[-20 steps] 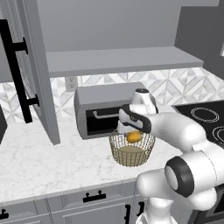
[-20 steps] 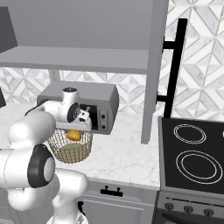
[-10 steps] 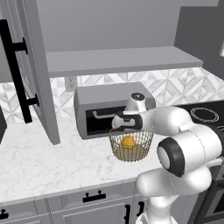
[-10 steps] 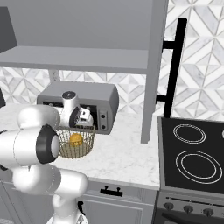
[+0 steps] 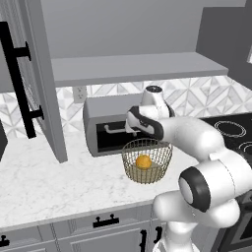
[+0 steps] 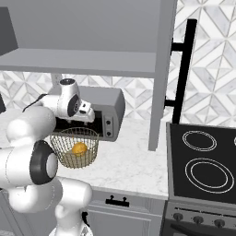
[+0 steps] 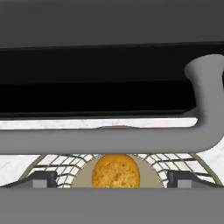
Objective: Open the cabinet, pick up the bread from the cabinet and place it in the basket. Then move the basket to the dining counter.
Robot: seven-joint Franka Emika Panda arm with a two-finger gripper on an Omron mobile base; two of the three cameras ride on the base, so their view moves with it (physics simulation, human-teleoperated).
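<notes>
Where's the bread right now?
The bread lies inside the basket on the counter, just in front of the toaster oven, below the open gripper.

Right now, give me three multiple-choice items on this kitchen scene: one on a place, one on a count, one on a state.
1. Where is the bread?
A. On the cabinet shelf
B. In the basket
C. On the stove

2. How many stove burners show fully in the right base view?
A. Two
B. Four
C. None

3. How do the gripper fingers stand?
A. Shut on the bread
B. Open, holding nothing
C. Shut on the basket rim

Answers: 1 B, the bun lies on the basket's base; 2 A, two ringed circles; 3 B, tips wide apart above the bread.
</notes>
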